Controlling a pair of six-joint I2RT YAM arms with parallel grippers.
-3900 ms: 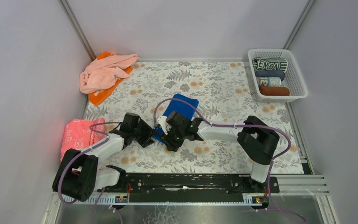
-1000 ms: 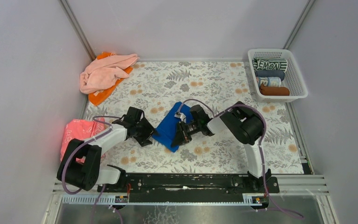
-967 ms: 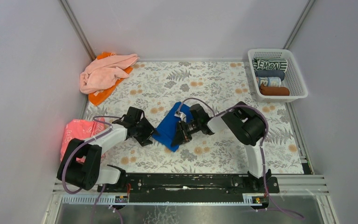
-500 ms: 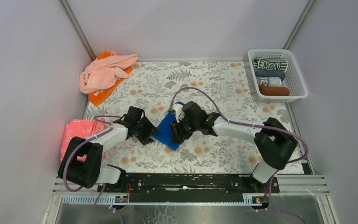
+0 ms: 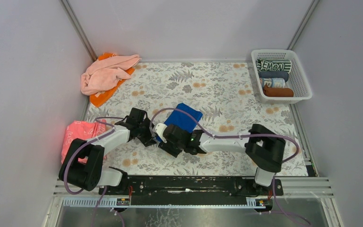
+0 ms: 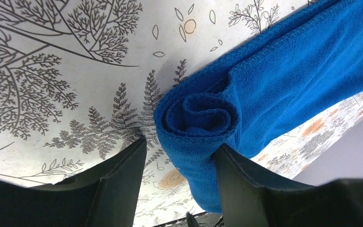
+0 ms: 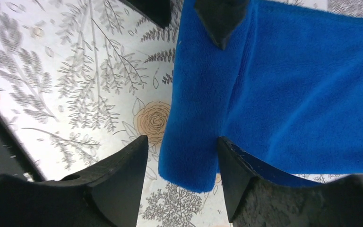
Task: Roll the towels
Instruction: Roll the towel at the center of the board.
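royal blue towel (image 5: 183,118) lying partly rolled mid-surface (image 5: 227,94) | left pincer (image 6: 179,151) standing half open, its fingers bracketing the roll's end | right pincer (image 7: 182,151) sitting parted, straddling the roll's other end, not clamping

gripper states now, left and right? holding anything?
Left gripper: jaws part open, straddling the rolled end of the blue towel.
Right gripper: jaws part open astride the same roll; grip unclear.

Towel (image 5: 183,118) mid-bench (image 5: 227,90), between left claw (image 5: 147,137) and right claw (image 5: 166,137); towel heap (image 5: 106,75) far left; basket (image 5: 302,78) far right, holding rolled towels (image 5: 274,78).
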